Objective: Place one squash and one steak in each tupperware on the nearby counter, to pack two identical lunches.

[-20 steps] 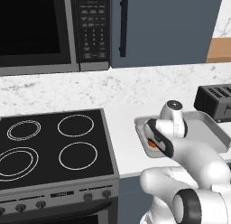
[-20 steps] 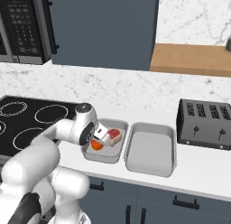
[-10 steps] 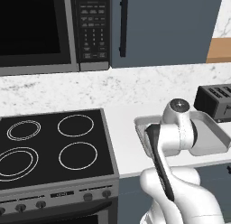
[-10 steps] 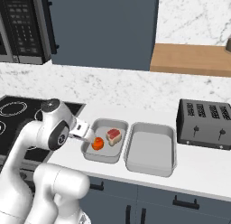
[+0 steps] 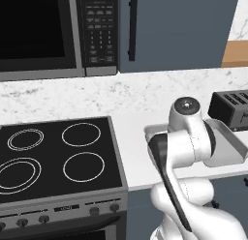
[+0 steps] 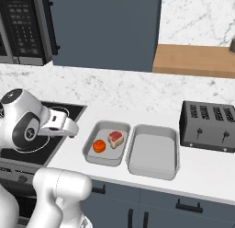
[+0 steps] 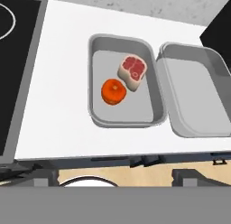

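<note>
tupperware (image 7: 123,119) on the left has one squash (image 7: 113,91) and one steak (image 7: 133,72) in it, close to each other, squash toward the front edge of the counter (image 7: 63,83). the second tupperware (image 7: 195,128) sits just beside it on the right with its floor bare. no brand or readable writing anywhere; the microwave (image 5: 99,33) keypad is just blurry specks. right base view gets both containers plus the toaster (image 6: 209,127) and a wooden shelf (image 6: 195,60), while in the left base view the arm covers most of them. hand view looks down from above, and the gripper (image 7: 116,173) tips sit wide apart, gripping nothing.
</note>
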